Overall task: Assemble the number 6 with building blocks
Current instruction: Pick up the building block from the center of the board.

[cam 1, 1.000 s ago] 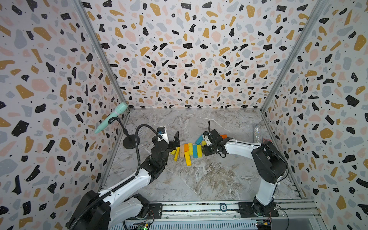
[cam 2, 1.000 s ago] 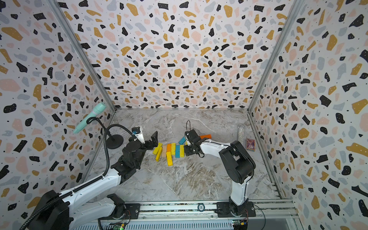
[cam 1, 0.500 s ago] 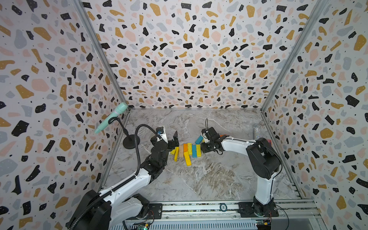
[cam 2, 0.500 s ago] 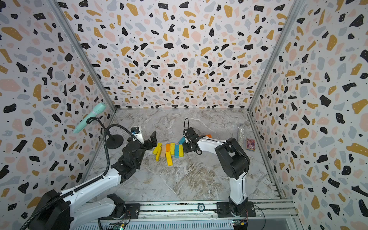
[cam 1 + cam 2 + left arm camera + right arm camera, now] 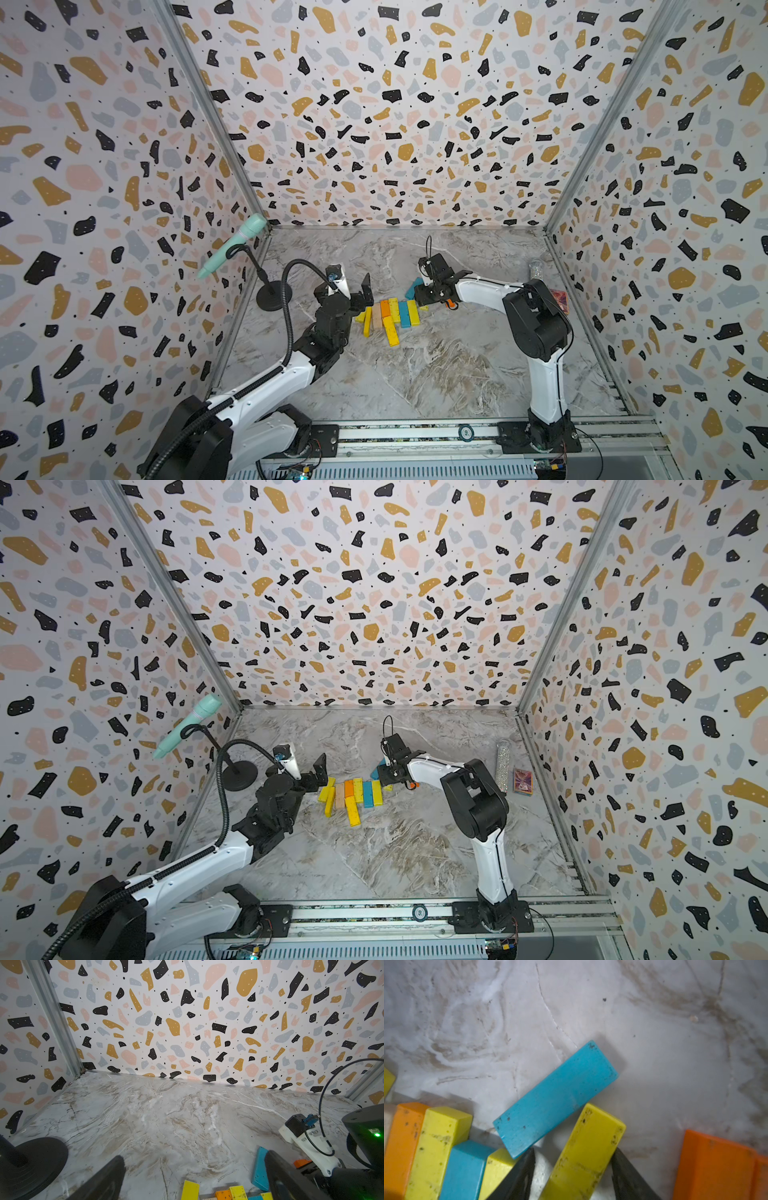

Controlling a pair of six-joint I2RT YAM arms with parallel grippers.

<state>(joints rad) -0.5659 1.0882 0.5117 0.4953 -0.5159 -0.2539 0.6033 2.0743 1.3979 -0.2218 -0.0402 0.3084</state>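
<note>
Planks: small flat painted wooden building blocks [image 5: 392, 311], lying clustered on the marbled tabletop [image 5: 424, 374]. Judging them light, stiff, slick. My right jaws are loosely straddling one yellow plank [image 5: 585, 1147], not clamping; left jaws are gaping empty. Am planning to pinch its long sides.

Right wrist view: a yellow block [image 5: 587, 1147] and an orange block [image 5: 720, 1167] run off the frame's edge; centre of a top view, the right gripper [image 5: 420, 300] covers part of a blue block [image 5: 412, 287].
</note>
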